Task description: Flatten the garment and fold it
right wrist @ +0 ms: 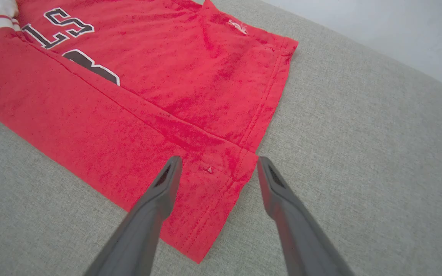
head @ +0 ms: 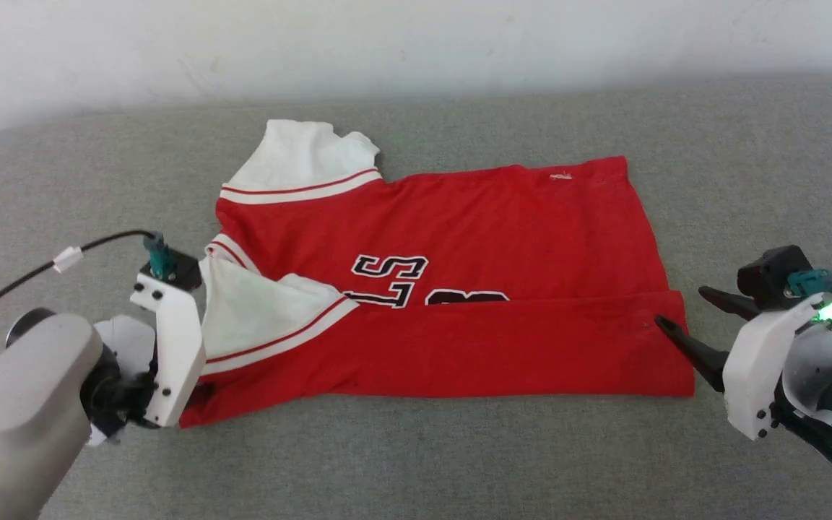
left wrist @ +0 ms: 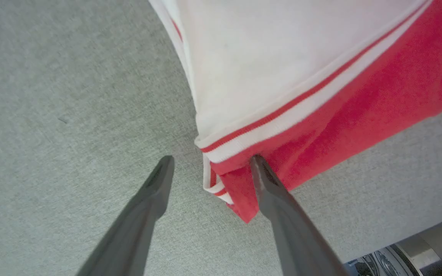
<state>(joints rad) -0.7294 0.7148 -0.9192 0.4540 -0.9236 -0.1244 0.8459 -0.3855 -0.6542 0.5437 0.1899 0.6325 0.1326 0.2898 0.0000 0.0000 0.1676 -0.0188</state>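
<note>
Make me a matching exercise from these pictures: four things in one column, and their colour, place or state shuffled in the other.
1. left end effector
2. right end effector
3. lettering
4. far sleeve

A. partly tucked under a red fold
B. open, at the plain red hem
C. white with red striping
D. open, at a striped-trim corner

Pairs: 1-D, 2-B, 3-A, 4-C

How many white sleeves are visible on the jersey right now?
2. One white sleeve splays off the far edge of the red jersey T-shirt; the other lies folded onto the near red panel.
</note>
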